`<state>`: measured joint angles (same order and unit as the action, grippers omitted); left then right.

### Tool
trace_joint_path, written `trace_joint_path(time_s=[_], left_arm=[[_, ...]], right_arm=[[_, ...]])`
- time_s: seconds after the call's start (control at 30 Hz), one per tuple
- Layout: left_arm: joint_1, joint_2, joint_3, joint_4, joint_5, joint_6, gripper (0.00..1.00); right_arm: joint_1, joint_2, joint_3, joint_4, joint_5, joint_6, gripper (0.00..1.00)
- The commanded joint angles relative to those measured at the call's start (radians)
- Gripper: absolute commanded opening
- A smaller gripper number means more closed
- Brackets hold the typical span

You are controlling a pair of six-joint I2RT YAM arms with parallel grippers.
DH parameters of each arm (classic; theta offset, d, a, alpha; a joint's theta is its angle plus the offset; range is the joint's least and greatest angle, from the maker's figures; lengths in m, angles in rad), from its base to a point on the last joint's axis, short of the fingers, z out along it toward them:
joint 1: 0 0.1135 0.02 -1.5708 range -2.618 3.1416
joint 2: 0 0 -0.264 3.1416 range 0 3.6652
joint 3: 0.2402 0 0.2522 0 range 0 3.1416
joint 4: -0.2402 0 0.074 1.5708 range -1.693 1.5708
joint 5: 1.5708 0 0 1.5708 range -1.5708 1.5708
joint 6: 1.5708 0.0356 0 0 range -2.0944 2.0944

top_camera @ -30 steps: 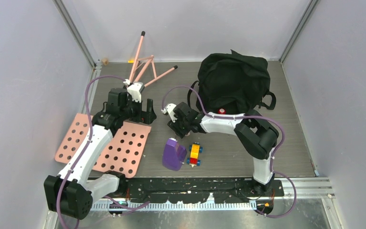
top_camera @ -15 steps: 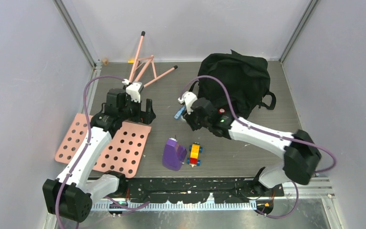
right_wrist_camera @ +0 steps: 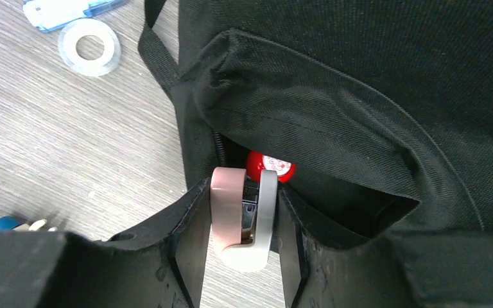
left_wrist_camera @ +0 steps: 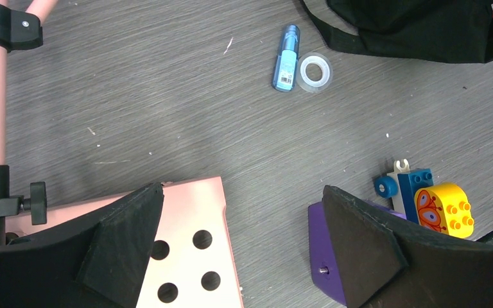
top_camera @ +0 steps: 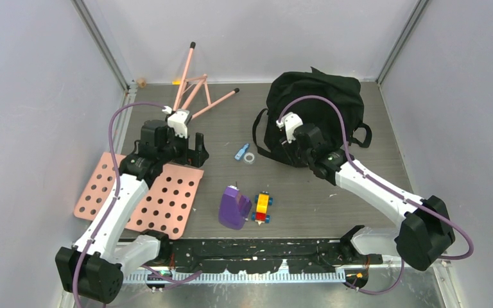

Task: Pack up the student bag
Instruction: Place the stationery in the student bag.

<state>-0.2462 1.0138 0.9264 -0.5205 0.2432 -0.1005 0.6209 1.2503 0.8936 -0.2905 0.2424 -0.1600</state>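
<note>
The large black soft fabric backpack (top_camera: 318,106) slumps at the far right of the grey table (top_camera: 334,205). At its open pocket the right gripper (right_wrist_camera: 242,224) clamps 1 small pink-and-white stapler-shaped object (right_wrist_camera: 231,212), just before 1 red round item (right_wrist_camera: 268,165) inside. The left gripper (left_wrist_camera: 241,205) hovers with jaws spread wide above a pink perforated board (left_wrist_camera: 192,224).

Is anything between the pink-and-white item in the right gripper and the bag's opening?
Yes: a red round thing sits in the opening of the student bag, directly beyond the pink-and-white item held in the right gripper. Nothing else visible.

Robot lab test cell, plain pale walls (top_camera: 32,96), aluminium corner posts (top_camera: 99,42), grey wood-grain table (top_camera: 334,205), metal mounting rail (top_camera: 263,247) at near edge.
</note>
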Motion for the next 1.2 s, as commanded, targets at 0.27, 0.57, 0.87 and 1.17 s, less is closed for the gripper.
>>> trace_joint_path(time_s=[0.27, 0.57, 0.87, 1.17], left_arm=[[0.007, -0.03, -0.006, 0.034, -0.008, 0.005, 0.98], [0.007, -0.035, -0.011, 0.036, -0.018, 0.007, 0.98], [0.007, -0.033, -0.009, 0.037, -0.014, 0.006, 0.98], [0.007, -0.037, -0.009, 0.037, -0.013, 0.005, 0.98]], right_arm=[[-0.045, 0.02, -0.016, 0.148, 0.09, -0.155, 0.43], [-0.093, 0.07, -0.088, 0.31, 0.157, -0.247, 0.48], [-0.099, 0.091, -0.091, 0.322, 0.228, -0.238, 0.64], [-0.099, 0.034, -0.092, 0.298, 0.189, -0.179, 0.71]])
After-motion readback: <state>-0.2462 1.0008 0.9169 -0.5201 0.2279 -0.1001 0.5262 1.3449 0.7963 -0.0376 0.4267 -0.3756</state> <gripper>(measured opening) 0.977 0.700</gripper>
